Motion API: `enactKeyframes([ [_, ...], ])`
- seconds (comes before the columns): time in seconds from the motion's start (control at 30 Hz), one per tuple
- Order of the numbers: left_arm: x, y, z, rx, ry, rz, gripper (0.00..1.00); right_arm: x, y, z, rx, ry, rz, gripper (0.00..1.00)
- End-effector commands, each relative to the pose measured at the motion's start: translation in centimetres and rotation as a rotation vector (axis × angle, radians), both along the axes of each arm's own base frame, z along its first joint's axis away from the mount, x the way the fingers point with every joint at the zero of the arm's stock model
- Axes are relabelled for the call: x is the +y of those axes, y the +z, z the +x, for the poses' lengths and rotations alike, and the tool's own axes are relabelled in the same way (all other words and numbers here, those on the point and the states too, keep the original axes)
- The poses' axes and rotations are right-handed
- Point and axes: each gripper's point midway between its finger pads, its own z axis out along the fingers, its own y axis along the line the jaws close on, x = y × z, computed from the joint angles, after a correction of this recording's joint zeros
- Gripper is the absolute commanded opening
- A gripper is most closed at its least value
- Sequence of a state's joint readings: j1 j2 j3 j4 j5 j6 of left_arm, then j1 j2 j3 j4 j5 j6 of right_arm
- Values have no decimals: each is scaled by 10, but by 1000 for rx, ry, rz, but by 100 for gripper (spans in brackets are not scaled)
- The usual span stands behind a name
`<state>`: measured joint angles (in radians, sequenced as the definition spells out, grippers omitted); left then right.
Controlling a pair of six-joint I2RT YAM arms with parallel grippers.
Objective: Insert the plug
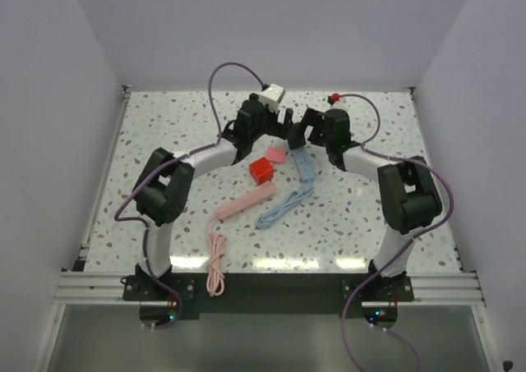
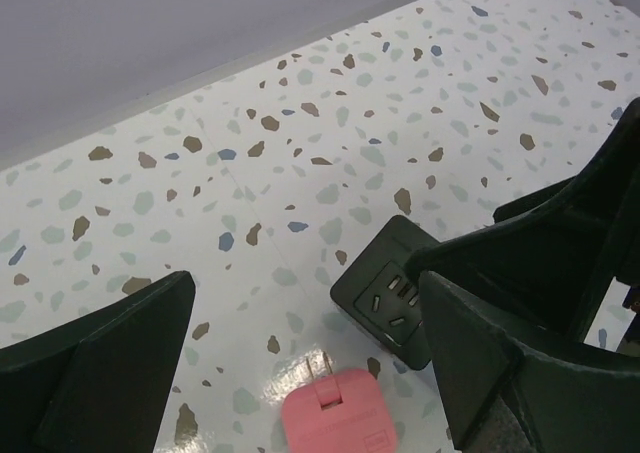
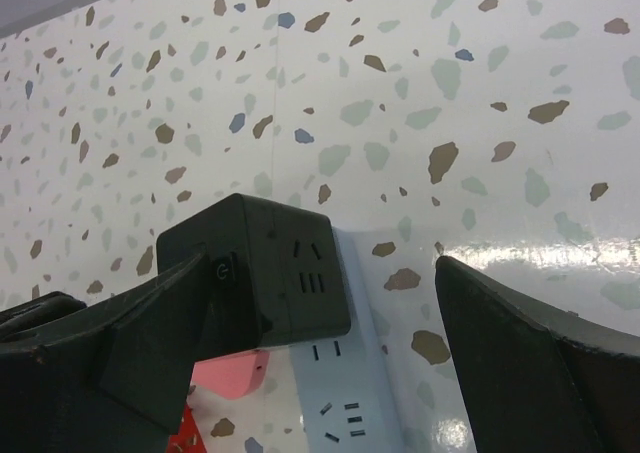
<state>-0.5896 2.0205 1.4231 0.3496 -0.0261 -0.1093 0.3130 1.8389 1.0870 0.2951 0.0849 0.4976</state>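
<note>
A pink plug [image 2: 335,415] lies flat on the speckled table, its two prongs pointing past the left of a black cube socket [image 2: 388,295]. My left gripper [image 2: 310,373] is open, straddling the plug above it; its right finger [image 2: 500,363] stands beside the cube. In the right wrist view the black cube [image 3: 270,268] sits at the end of a pale blue power strip [image 3: 355,398], with the pink plug [image 3: 225,378] beside it. My right gripper [image 3: 320,363] is open around the cube and the strip, its left finger [image 3: 110,358] close against the cube. From above, the plug [image 1: 276,154] lies between both grippers.
A red cube [image 1: 261,170] sits just in front of the plug. A pink power strip [image 1: 246,201] with a coiled pink cable [image 1: 215,261] lies nearer the bases. The blue strip [image 1: 304,165] trails a blue cable [image 1: 283,206]. A white block [image 1: 274,93] is mounted on my left gripper.
</note>
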Motion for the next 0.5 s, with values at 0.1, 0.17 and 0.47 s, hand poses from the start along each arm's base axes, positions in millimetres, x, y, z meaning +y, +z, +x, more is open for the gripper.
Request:
enactKeyframes([
  [0.1,-17,0,-2,9,-35,-16,99,-18,-96,-81,369,64,-187,94],
  [0.17,-18,-6,-4,23,-38,-6,99,-20,-94,-79,363,54,-191,94],
  [0.47,-19,-36,-10,70,-49,40,99,-29,-98,-80,399,11,-191,96],
])
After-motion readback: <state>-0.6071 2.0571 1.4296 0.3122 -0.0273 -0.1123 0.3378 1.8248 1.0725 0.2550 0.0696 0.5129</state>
